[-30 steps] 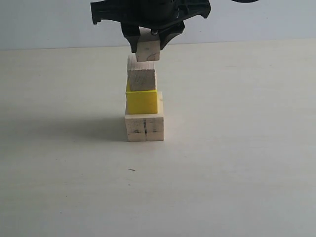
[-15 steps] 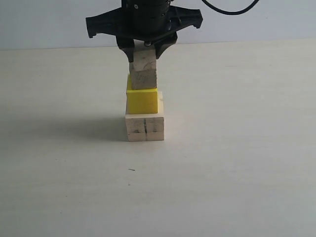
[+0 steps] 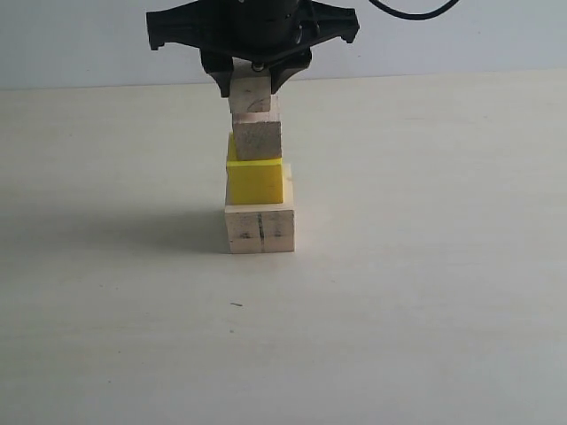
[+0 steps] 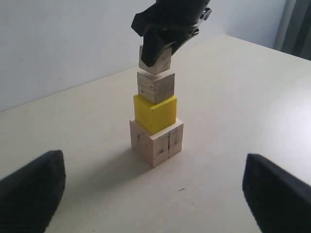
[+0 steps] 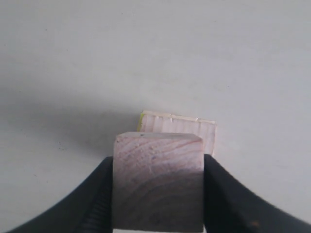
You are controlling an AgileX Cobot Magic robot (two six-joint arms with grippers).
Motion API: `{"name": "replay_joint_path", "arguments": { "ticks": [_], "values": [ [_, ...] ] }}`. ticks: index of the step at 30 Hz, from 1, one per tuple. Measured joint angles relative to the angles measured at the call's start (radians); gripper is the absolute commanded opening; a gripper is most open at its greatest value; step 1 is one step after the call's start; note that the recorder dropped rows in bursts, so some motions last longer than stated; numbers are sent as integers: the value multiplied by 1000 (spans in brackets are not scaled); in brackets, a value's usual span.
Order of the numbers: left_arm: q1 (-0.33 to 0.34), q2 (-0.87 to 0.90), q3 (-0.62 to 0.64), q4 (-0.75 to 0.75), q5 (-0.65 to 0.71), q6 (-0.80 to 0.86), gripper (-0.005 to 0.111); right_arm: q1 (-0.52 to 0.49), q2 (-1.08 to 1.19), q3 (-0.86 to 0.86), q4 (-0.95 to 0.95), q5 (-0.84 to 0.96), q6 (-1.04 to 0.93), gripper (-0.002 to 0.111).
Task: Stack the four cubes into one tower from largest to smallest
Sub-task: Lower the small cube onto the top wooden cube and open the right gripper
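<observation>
A column stands mid-table: the large wood cube (image 3: 259, 229) with a dark crack line at the bottom, the yellow cube (image 3: 254, 181) on it, the medium wood cube (image 3: 257, 141) on top. My right gripper (image 3: 252, 87) is shut on the small wood cube (image 3: 251, 94), which sits at the top face of the medium cube; whether it rests on it I cannot tell. From the right wrist the small cube (image 5: 158, 182) fills the space between the fingers (image 5: 90, 204), tower edge (image 5: 184, 127) peeking beyond. My left gripper (image 4: 154, 194) stands open, back from the tower (image 4: 155, 114).
The pale tabletop (image 3: 425, 292) spreads around the tower, with a pale wall (image 3: 80, 40) behind. A small dark speck (image 3: 236, 305) lies in front of the tower.
My right gripper came down with the small cube from above the tower to the medium cube's top, then shifted slightly left. The two lowest cubes stayed put; the medium cube shifted slightly right and back.
</observation>
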State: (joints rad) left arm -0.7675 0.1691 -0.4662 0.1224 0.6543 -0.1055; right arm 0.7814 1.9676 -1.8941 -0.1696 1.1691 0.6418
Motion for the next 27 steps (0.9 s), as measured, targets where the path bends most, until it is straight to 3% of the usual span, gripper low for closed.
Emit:
{"name": "replay_joint_path", "arguments": {
  "ticks": [27],
  "values": [
    [0, 0, 0, 0, 0, 0, 94, -34, 22, 0, 31, -10, 23, 1]
  ]
}}
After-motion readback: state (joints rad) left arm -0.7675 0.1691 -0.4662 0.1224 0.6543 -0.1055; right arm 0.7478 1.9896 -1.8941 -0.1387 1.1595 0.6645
